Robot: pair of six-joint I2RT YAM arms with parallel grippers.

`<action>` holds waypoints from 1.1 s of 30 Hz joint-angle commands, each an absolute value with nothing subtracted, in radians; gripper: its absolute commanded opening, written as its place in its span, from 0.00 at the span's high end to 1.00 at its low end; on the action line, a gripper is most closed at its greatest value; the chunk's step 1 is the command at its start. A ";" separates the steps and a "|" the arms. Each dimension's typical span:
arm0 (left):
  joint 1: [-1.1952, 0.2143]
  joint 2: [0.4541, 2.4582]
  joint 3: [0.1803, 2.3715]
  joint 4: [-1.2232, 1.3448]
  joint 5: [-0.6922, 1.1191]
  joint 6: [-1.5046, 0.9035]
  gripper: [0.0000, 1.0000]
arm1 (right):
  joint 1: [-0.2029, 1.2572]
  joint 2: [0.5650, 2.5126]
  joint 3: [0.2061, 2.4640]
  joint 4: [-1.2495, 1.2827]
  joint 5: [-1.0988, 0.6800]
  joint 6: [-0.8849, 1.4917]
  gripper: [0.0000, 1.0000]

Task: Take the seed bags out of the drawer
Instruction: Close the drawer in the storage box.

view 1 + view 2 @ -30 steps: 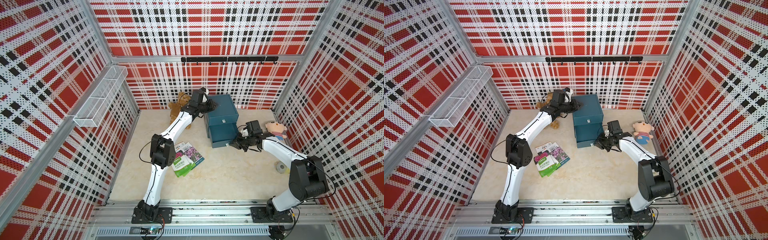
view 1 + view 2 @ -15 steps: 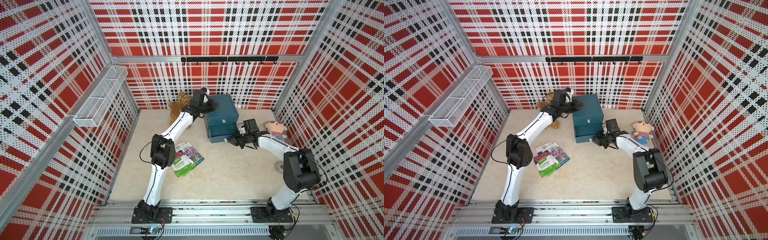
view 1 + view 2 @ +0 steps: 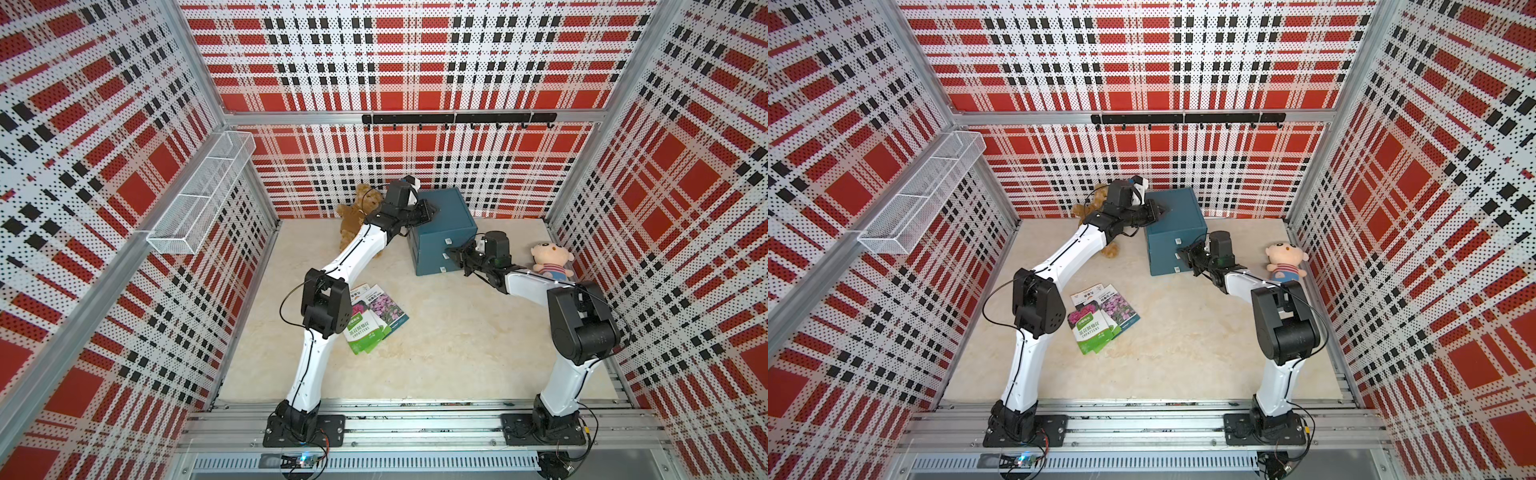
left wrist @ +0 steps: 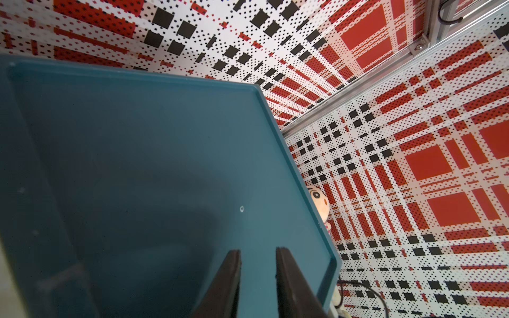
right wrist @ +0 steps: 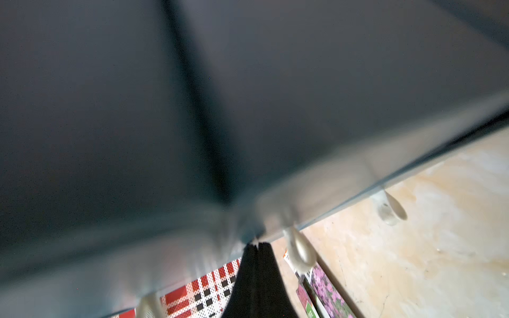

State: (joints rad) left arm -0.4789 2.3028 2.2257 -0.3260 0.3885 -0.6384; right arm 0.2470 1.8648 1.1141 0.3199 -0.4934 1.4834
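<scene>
Drawer (image 3: 429, 266) now shut; three seed bags (image 3: 376, 316) showing outside.

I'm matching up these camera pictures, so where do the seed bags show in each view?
Top view: seed bags fanned on the floor, near the centre.
Top view: same pile, left of centre.
Left wrist: not in it.
Right wrist: beside the right claw, partly cut off.
Shared landmark: the teal drawer cabinet, in all four.

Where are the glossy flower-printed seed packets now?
In both top views the seed packets lie on the beige tabletop, beside the left arm's black elbow, in front of the teal drawer cabinet.
</scene>
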 commanded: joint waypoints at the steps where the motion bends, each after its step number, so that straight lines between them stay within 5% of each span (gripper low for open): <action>1: -0.497 2.345 2.166 -0.464 0.388 -0.634 0.72 | 0.255 1.888 1.125 0.371 -0.474 1.498 1.00; 10: -0.497 2.356 2.177 -0.464 0.385 -0.637 0.72 | 0.256 1.763 0.986 0.368 -0.485 1.440 0.98; 20: -0.495 2.346 2.149 -0.464 0.380 -0.632 0.72 | 0.254 1.799 0.884 0.394 -0.496 1.396 0.61; 33: -0.496 2.353 2.148 -0.464 0.385 -0.638 0.72 | 0.255 1.955 0.977 0.444 -0.509 1.426 0.56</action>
State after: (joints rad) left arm -0.4793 2.2917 2.1998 -0.3050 0.3855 -0.6388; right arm 0.2527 1.9274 0.9520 0.4049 -0.5018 1.4155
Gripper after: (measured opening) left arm 0.278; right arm 0.439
